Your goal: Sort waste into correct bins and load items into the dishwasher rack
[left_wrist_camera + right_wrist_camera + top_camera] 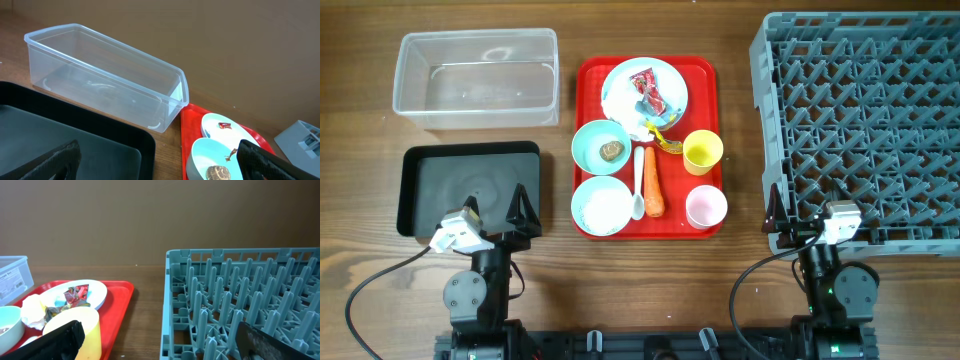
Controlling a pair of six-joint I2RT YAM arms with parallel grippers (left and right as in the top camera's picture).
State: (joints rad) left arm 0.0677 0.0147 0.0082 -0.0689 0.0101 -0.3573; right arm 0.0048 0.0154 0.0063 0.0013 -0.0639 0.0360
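Yellow cup [75,314] stands just ahead-left of our spread right pincer [157,330]; a hasty reach, we judge, could topple it. Our left pincer [157,145] is spread too.

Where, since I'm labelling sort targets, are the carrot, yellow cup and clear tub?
carrot [653,182]: overhead view, middle of its body.
yellow cup [703,152]: overhead view, inside its open mouth.
clear tub [100,87]: left wrist view, near long wall.

Dishwasher rack [860,120] runs off the overhead's right edge. Left wrist: black bin [75,135] cut at left and bottom, and the bowl [207,152] with brown lump [218,173] cut at bottom. Right wrist: yellow cup [75,322] base off the bottom edge, wrapper [77,294] print too small to read.
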